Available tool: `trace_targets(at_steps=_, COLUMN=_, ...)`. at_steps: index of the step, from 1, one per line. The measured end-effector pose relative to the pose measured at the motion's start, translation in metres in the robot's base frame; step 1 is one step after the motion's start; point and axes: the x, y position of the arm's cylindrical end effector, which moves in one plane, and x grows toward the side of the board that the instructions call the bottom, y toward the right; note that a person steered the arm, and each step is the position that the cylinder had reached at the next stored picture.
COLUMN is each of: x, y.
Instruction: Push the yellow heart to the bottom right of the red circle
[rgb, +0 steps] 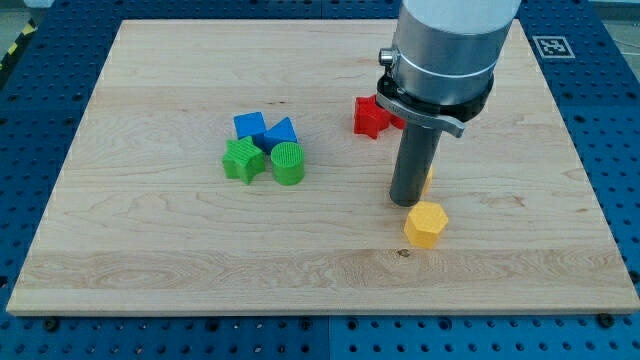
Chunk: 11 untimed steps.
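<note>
1. Board (150, 250): pale wood, visible grain, smooth matt.
2. Yellow hexagon block (425, 223), green round block (287, 164): matt plastic, the round one ribbed.
3. Arm housing (445, 45): brushed grey metal, slight sheen.

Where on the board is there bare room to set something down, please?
Free: the wide strip left of the green star, and the bottom edge below the yellow hexagon. Crowded: the blue-green cluster, and around the red star beside the arm.
</note>
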Motion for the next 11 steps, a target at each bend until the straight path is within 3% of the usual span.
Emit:
trace_targets(at_steps=2, x=-0.042, y=0.023)
trace_targets(at_steps=4, x=-0.007, y=0.048)
trace_targets(at_steps=5, x=-0.015, y=0.082)
trace_targets(at_steps=9, x=-0.058, y=0.064)
trace_targets(at_steps=11, x=-0.04, y=0.065)
